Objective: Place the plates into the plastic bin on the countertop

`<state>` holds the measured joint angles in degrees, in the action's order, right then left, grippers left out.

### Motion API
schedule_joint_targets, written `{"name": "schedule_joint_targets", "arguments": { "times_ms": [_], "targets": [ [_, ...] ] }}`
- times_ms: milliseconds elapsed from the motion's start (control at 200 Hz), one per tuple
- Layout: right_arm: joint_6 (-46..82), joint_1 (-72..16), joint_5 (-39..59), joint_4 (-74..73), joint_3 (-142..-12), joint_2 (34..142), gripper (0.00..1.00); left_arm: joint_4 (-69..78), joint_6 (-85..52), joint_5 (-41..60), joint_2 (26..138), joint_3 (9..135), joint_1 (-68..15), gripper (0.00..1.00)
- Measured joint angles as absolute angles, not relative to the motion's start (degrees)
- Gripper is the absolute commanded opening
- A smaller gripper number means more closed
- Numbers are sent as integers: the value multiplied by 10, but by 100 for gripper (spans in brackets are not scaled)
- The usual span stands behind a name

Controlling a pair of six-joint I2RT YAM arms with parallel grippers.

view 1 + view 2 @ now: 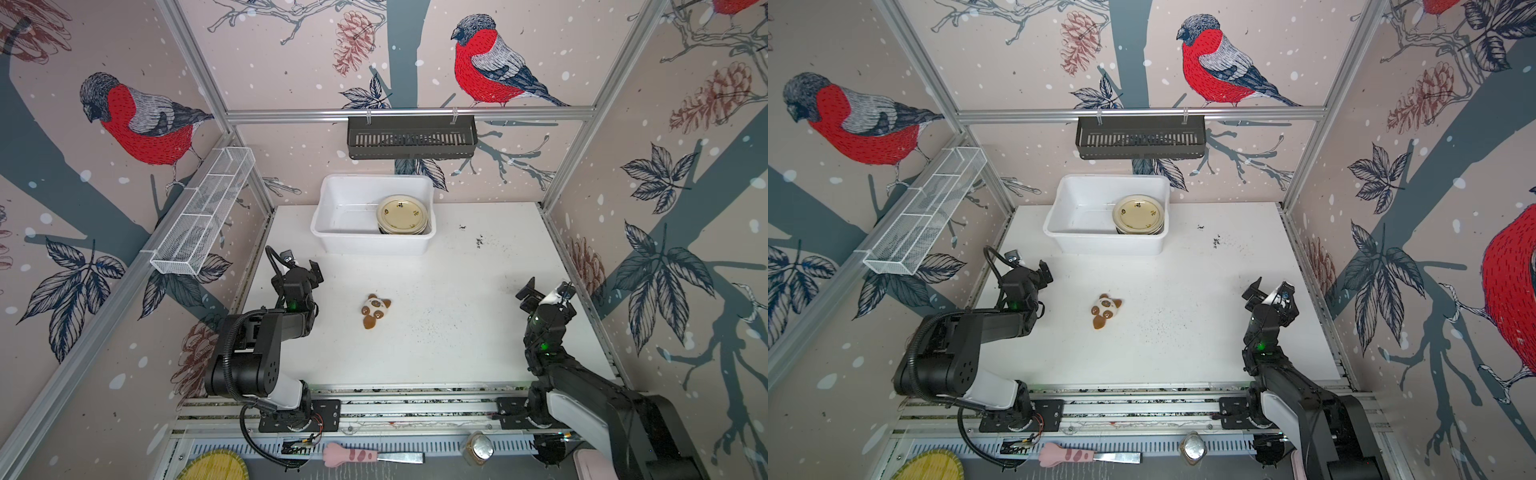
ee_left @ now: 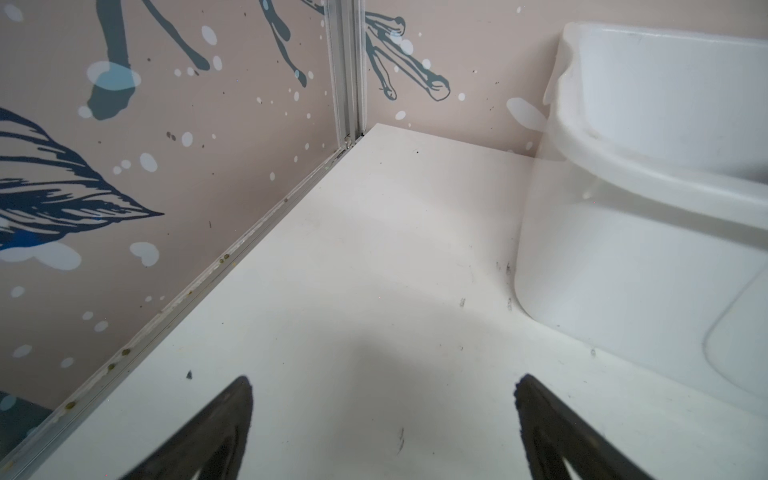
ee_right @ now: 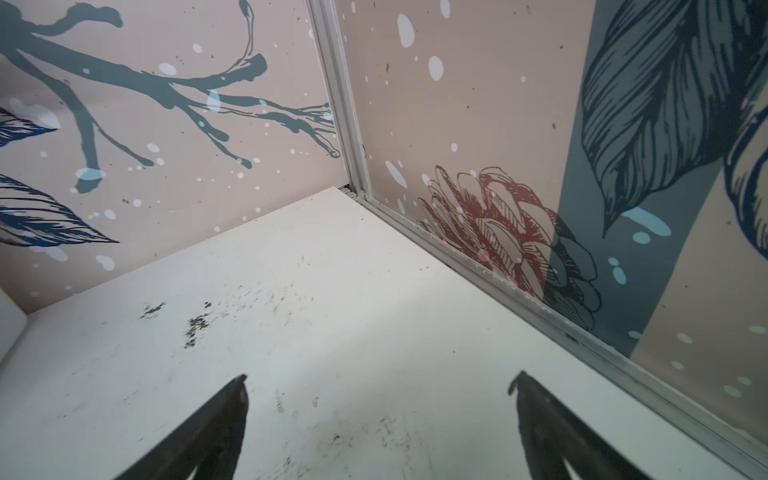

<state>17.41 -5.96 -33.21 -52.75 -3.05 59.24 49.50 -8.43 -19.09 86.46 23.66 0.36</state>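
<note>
Cream plates lie in the plastic bin beyond the left end effector.

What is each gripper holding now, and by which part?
Nothing is held. The left gripper and the right gripper are both open and empty over the countertop; the plates lie stacked in the plastic bin.

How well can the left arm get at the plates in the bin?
Probably yes: the left gripper is open and empty, nothing stands between it and the plastic bin, whose top is open. The plates lie at its farther end, a longer reach.
</note>
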Motion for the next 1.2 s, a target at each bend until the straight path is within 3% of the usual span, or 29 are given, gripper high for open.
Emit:
{"name": "schedule_joint_targets", "arguments": {
  "times_ms": [210,480,700,896,1201],
  "targets": [
    [163,-49,-316,-562,-86,698,100,589,-53,-130,861,158,3,97],
    [116,-48,-270,-585,-106,739,99,716,-36,-107,888,115,-3,98],
    [99,-25,-229,-592,-119,758,99,735,-30,-107,888,115,-3,98],
    [75,-14,-178,-673,-109,864,99,744,-30,-107,888,115,-4,98],
    [58,-19,-139,-686,-129,865,99,745,-29,-107,888,115,-5,98]
  ]
}}
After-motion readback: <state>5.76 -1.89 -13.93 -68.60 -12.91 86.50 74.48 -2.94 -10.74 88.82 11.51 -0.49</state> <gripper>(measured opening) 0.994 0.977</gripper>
